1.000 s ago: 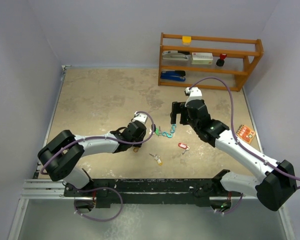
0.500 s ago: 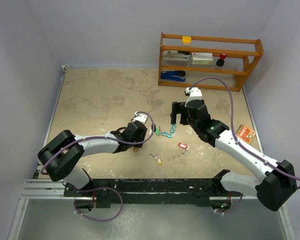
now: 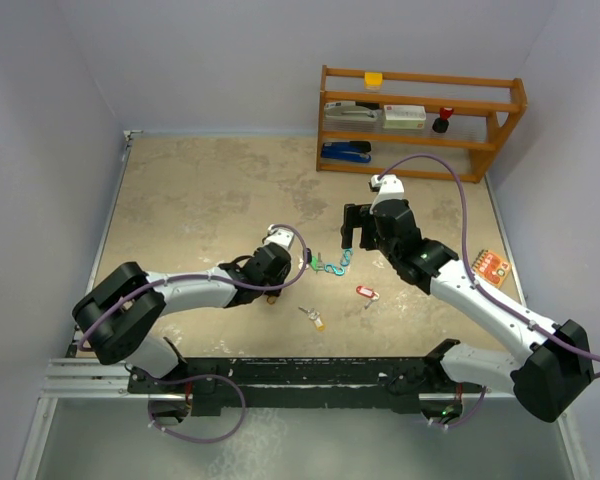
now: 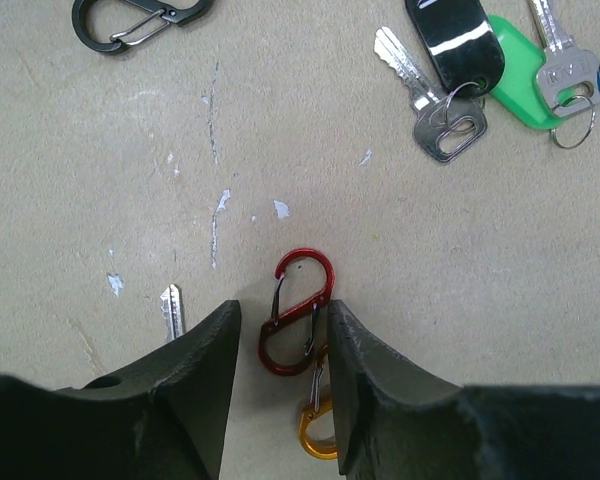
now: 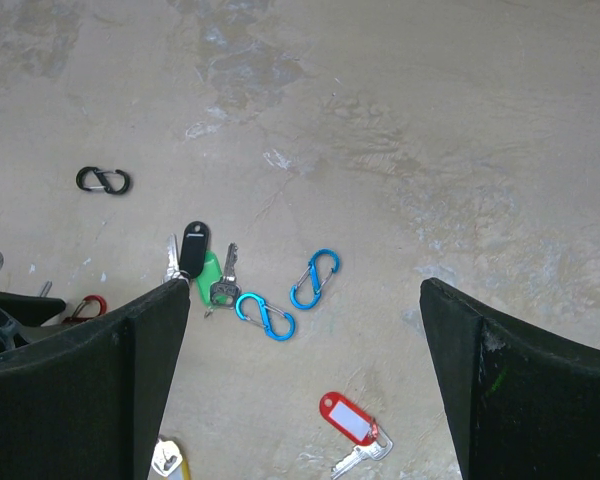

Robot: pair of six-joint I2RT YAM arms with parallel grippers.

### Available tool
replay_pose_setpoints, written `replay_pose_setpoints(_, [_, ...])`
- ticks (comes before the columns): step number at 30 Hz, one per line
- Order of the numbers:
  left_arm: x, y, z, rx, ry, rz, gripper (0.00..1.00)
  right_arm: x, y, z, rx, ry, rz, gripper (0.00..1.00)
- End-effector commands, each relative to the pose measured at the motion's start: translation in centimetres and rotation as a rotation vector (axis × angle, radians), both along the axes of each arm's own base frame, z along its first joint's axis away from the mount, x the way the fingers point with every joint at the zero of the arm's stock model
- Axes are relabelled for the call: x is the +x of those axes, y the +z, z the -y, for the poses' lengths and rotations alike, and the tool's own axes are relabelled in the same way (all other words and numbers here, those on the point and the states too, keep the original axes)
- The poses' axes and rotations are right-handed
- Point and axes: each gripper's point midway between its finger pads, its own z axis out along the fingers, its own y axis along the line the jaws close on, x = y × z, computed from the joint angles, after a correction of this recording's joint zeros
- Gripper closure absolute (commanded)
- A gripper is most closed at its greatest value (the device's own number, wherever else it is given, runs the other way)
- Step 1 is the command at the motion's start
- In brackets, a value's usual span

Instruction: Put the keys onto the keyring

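The left arm (image 3: 180, 288) is found folded at the near-left corner, with its forearm stretched rightward and low over the desk (image 3: 200, 195). The left tool (image 4: 285, 320) is tipped down toward the surface, and its fingers (image 4: 195, 385) are set a narrow gap apart, not closed together. The right arm (image 3: 480, 300) is extended from the near-right base toward the centre, with the wrist raised. The right tool (image 5: 305, 288) is held well above the desk and aimed downward, its fingers (image 5: 100, 385) spread wide. The two tools are recorded near each other at mid-desk, not touching.
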Motion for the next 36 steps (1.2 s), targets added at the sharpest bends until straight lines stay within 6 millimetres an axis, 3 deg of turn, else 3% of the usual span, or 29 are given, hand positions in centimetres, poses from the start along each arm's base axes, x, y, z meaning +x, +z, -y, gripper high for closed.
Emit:
replay_pose_setpoints(1, [-0.7, -0.3, -0.3, 0.009, -0.009, -0.016, 0.64, -0.2, 1.1, 0.0, 0.011, 0.008, 0.032, 0.00])
replay_pose_setpoints(7, [-0.3, -0.6, -0.2, 0.020, -0.002, -0.009, 0.91, -0.2, 1.2, 0.1, 0.013, 0.006, 0.036, 0.00])
replay_pose_setpoints(10, [0.0, -0.2, 0.1, 0.014, 0.000, 0.000, 0.99, -0.2, 1.3, 0.1, 0.013, 0.006, 0.037, 0.00])
replay_pose_setpoints(20, [1.6, 2.6, 0.2, 0.012, 0.047, 0.076, 1.00, -0.2, 0.9, -0.1, 0.007, 0.019, 0.030, 0.01])
replay_pose_setpoints(28, [5.2, 10.0, 0.7, -0.040, 0.159, 0.260, 1.00, -0.3, -1.9, -1.8, -0.050, 0.108, -0.099, 0.03])
replay_pose_setpoints(33, [7.6, 16.2, 1.0, -0.084, 0.244, 0.384, 1.00, -0.3, -4.5, -3.7, -0.082, 0.189, -0.232, 0.09])
replay_pose_setpoints(36, [9.2, 21.0, 1.6, -0.107, 0.278, 0.459, 1.00, -0.5, -6.0, -4.7, -0.084, 0.216, -0.286, 0.16])
